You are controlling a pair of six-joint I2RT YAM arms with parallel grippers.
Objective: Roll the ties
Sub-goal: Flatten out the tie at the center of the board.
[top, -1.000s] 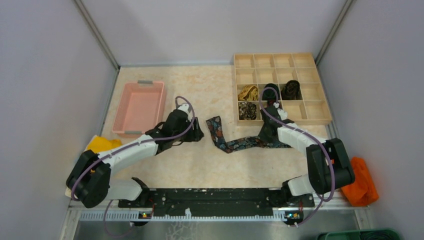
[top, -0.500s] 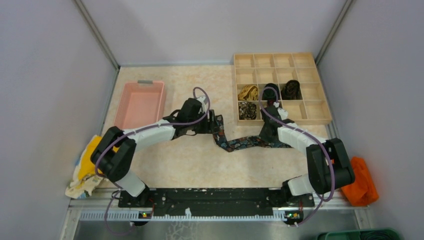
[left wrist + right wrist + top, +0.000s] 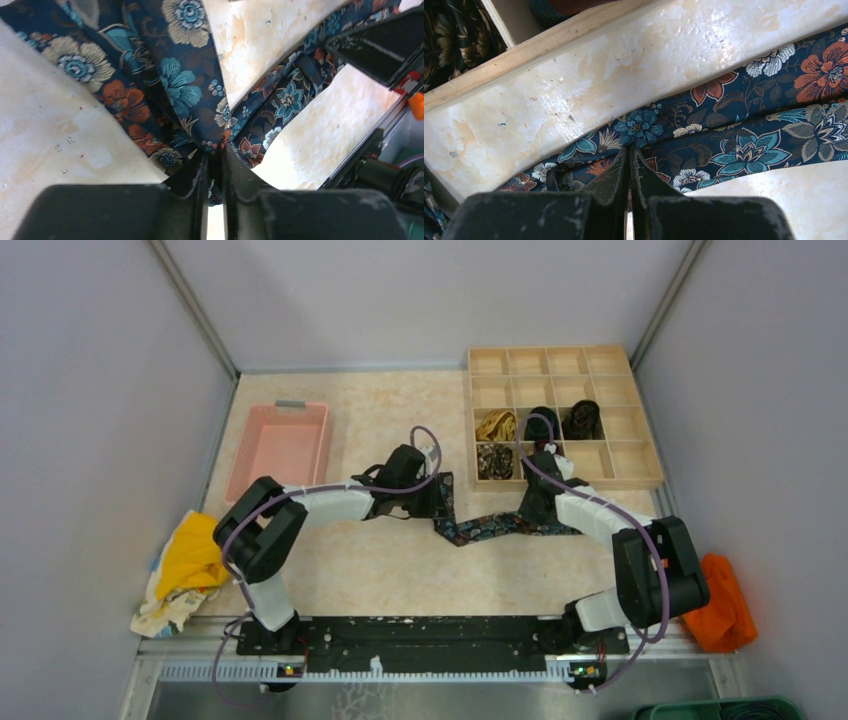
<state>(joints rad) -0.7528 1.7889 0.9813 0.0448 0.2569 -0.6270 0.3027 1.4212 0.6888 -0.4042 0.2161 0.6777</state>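
Left gripper, swung across from the pink bin [image 3: 283, 450], and right gripper [image 3: 629, 167] both pinch the floral tie [image 3: 482, 528], still flat and unrolled on the table [image 3: 400, 575], beside four rolled ties [image 3: 497, 426] in the wooden organiser [image 3: 642, 481].

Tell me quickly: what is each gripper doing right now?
Left gripper: shut, pinching a fold of the floral tie.
Right gripper: shut on the same tie, further along.

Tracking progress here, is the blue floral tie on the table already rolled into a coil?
No, the floral tie lies stretched out as a long bent strip on the table, not coiled.
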